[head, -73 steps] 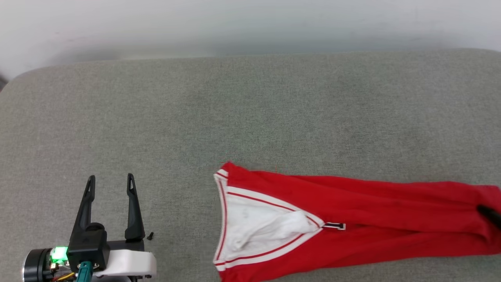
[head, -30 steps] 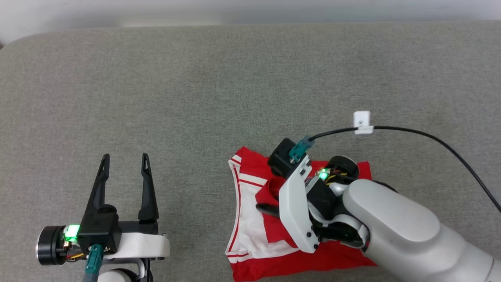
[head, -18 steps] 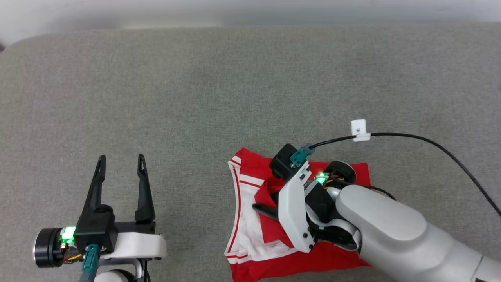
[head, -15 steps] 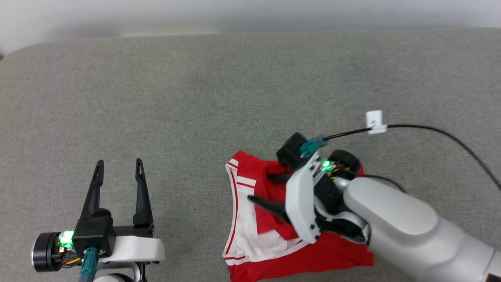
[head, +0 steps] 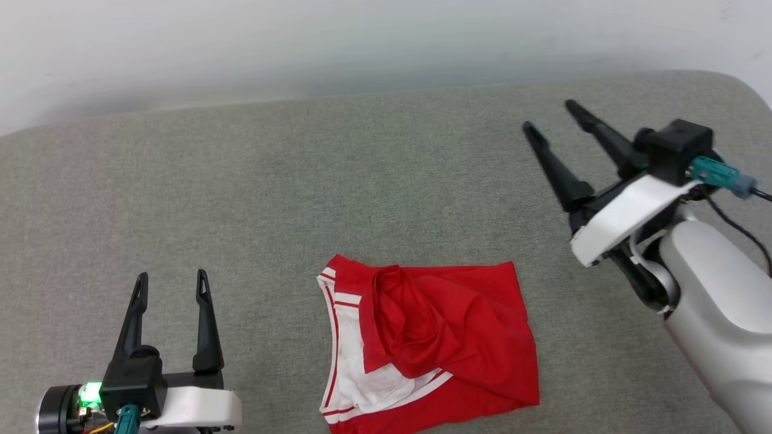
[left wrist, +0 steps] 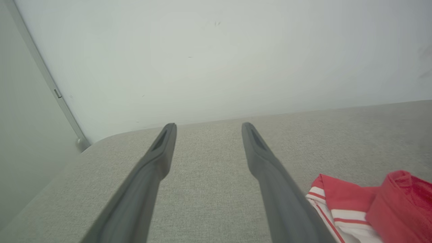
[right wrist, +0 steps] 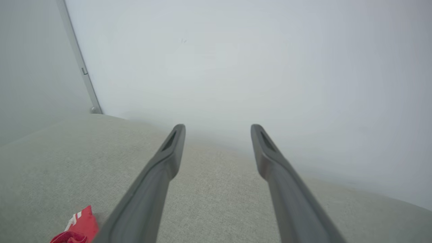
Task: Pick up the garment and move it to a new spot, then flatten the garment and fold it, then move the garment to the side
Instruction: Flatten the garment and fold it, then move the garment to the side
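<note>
Head view looks down on a big grey pad [head: 289, 181] with a soft woven cover and round corners. Behind it stands a plain white wall [head: 301, 42]. In the left wrist view a thin pale strip [left wrist: 50, 81] runs down the wall to the pad's corner. A teal plug [head: 718, 173] sticks out of the right wrist, and a small green light [head: 90, 392] glows on the left wrist.

The garment [head: 428, 343] lies on the pad, at the bottom middle of the head view. It is thin and soft. It is folded into a rough square, with red cloth on top, bunched into lumpy wrinkles. On its left side a white part peeks out, with red and white stripes along the edge.

The left gripper [head: 171, 275] sits low at the bottom left. Its two long dark fingers are apart and hold nothing. The garment lies to its right, with grey pad between them. In the left wrist view the striped edge shows at the lower right, just past one finger.

The right gripper [head: 549, 114] is up at the right, fingers spread and holding nothing, pointing up and left. The garment lies well apart from it, lower and to the left. In the right wrist view a little red and white bit shows in the bottom left corner.
</note>
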`<state>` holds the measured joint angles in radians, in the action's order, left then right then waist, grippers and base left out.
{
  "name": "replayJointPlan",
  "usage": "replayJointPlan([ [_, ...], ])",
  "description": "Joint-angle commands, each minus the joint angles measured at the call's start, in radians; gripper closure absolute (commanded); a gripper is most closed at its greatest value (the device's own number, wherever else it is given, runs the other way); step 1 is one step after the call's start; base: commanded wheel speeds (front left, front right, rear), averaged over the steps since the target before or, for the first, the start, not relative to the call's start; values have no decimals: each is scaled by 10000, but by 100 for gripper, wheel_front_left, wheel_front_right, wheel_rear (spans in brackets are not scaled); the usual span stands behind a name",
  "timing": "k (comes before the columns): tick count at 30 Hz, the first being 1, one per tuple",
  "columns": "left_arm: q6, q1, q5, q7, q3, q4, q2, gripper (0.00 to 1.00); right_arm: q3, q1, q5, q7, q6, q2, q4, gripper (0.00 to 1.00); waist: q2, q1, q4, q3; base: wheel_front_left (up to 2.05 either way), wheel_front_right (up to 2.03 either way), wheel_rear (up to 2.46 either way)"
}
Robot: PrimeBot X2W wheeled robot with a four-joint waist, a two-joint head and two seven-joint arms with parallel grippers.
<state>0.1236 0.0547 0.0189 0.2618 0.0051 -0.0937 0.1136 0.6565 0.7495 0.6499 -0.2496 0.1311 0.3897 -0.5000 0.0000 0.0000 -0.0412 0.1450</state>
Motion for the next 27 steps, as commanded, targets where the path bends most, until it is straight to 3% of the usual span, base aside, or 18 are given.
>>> replayJointPlan([
  [1, 21, 84, -69, 43, 23, -39, 3, 0, -146, -98, -124, -50, -7, -58, -6, 0, 0, 0, -87, -83, 0, 0, 0],
  [6, 36, 349, -58, 43, 60, -126, -45, 0, -3088, -1812, -2101, -143, -6, -758, 1056, 0, 0, 0, -224, -259, 0, 0, 0],
  [11, -1, 576, 6, 35, 112, -162, -90, 0, -4864, -3815, -3698, -148, -6, -1537, 2666, 0, 0, 0, -269, -446, 0, 0, 0],
  [19, -89, 930, 65, 35, 201, -200, -137, 0, -6011, -6231, -4512, -150, -6, -2454, 3799, 0, 0, 0, -187, -714, 0, 0, 0],
  [27, -159, 1248, 113, 35, 276, -168, -210, 0, -6144, -7457, -4602, -151, -6, -2801, 4107, 0, 0, 0, -60, -820, 0, 0, 0],
])
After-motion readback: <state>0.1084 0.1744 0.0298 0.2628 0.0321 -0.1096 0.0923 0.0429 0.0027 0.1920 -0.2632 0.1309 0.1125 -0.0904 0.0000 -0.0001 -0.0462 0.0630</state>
